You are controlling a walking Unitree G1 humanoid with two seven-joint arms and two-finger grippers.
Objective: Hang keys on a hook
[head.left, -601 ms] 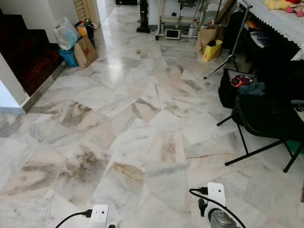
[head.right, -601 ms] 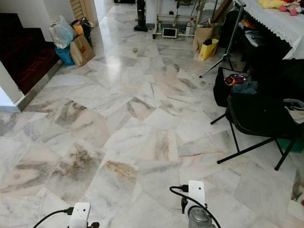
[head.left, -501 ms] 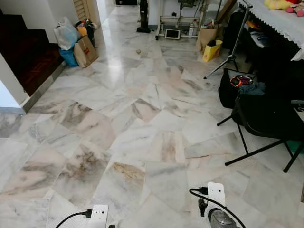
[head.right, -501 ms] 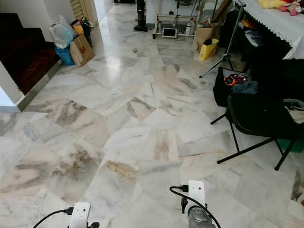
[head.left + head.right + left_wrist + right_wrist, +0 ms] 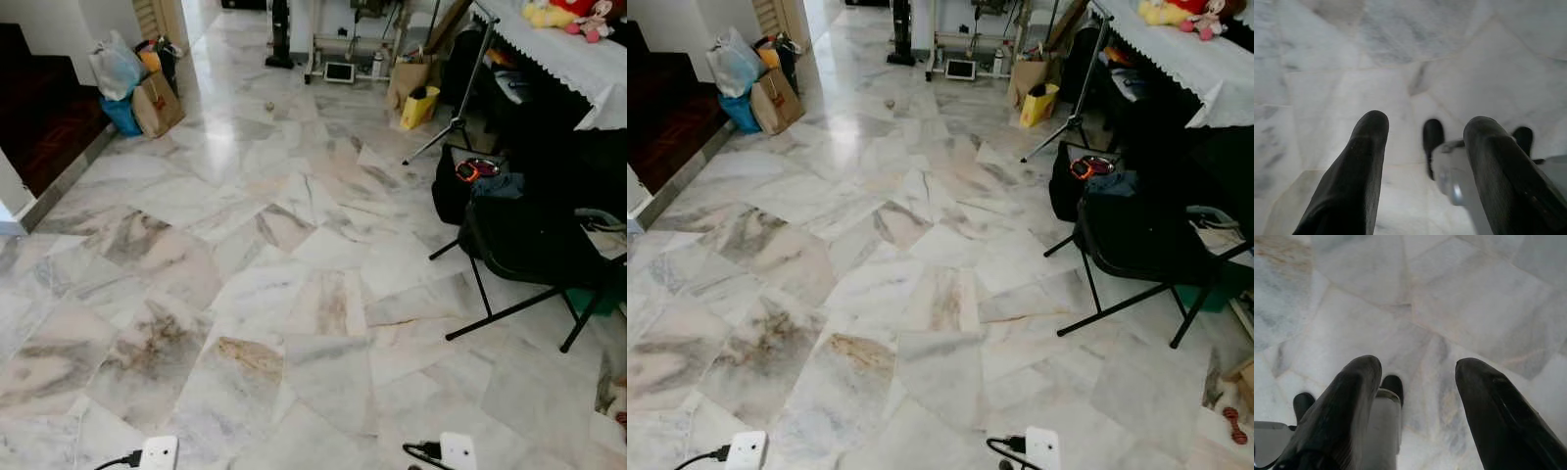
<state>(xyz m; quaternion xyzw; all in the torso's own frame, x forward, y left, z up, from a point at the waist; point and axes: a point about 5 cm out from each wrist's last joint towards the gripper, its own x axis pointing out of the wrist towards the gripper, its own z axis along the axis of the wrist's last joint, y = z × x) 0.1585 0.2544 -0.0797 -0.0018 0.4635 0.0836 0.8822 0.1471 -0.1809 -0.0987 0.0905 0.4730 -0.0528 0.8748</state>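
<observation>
Both arms hang low over the marble floor [image 5: 294, 294]. Their white wrist mounts peek in at the bottom edge of the head views, the left arm [image 5: 160, 452] and the right arm [image 5: 458, 450]. In the left wrist view my left gripper [image 5: 1426, 125] is open, with bare floor tiles between its two black fingers [image 5: 1359, 171]. My right gripper [image 5: 1418, 368] is open too, over pale veined tiles, with nothing between its fingers [image 5: 1347, 401].
A black folding chair [image 5: 534, 245] stands at the right, with a black bag [image 5: 460, 186] and a tripod [image 5: 456, 122] behind it. A white-clothed table [image 5: 558, 49] lines the far right. Paper and plastic bags [image 5: 147, 98] sit by the dark stairs [image 5: 44, 113] at the left.
The whole picture has shifted slightly left, so the camera moved. Both wrist mounts now sit lower at the picture's bottom edge.
</observation>
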